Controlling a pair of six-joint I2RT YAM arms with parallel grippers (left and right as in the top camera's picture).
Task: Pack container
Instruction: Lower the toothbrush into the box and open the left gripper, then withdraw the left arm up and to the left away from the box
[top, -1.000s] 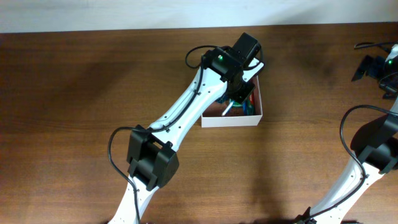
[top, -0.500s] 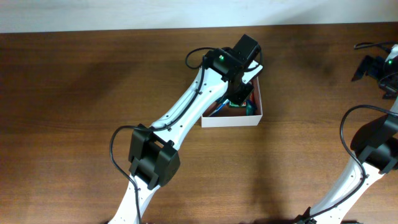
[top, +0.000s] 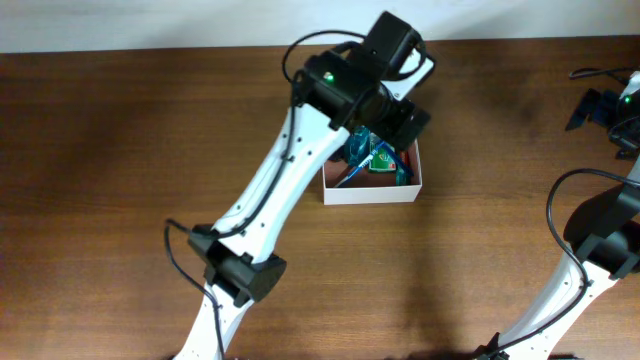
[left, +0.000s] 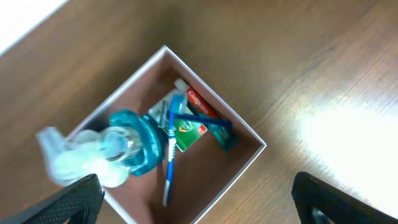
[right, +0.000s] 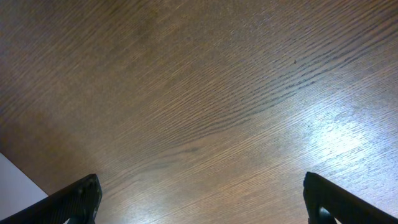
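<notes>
- Spreading wide, the left fingers (left: 71, 202) show only as dark tips at the two bottom corners of the wrist view, with nothing between them.
- Below them lies the box (left: 208, 177), square and shallow, with white walls and a pinkish-brown floor.
- Inside it are a teal bottle (left: 118, 149) with a blurred clear pump top, a blue toothbrush (left: 169, 163), a green packet (left: 189, 132) and a red-and-white tube (left: 200, 106).
- From overhead, the left arm (top: 300, 150) covers the box's (top: 370, 192) far side, at the back middle of the desk (top: 120, 150).
- The right fingers (right: 74, 199) are also wide apart, over bare wood, well apart from the box.
</notes>
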